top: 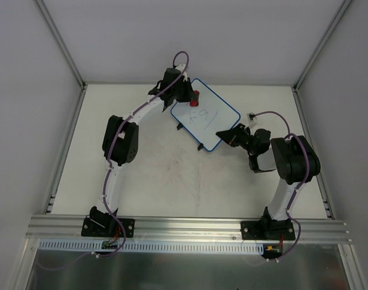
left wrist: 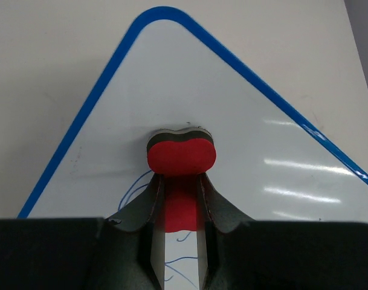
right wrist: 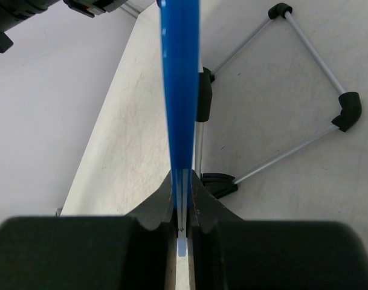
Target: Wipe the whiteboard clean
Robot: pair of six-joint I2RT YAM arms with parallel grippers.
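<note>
The whiteboard (top: 206, 116) lies at the back middle of the table, white with a blue rim and blue scribbles on it. My left gripper (top: 185, 92) is shut on the red eraser (top: 195, 94) and holds it on the board's far left corner. In the left wrist view the eraser (left wrist: 181, 156) sits flat on the board (left wrist: 256, 133) between my fingers, with blue lines below it. My right gripper (top: 227, 135) is shut on the board's near right edge. In the right wrist view the blue rim (right wrist: 180, 90) runs edge-on between the jaws.
The board's wire stand with black feet (right wrist: 344, 112) shows beneath it in the right wrist view. Aluminium rails (top: 184, 226) run along the table's near edge and sides. White walls enclose the table.
</note>
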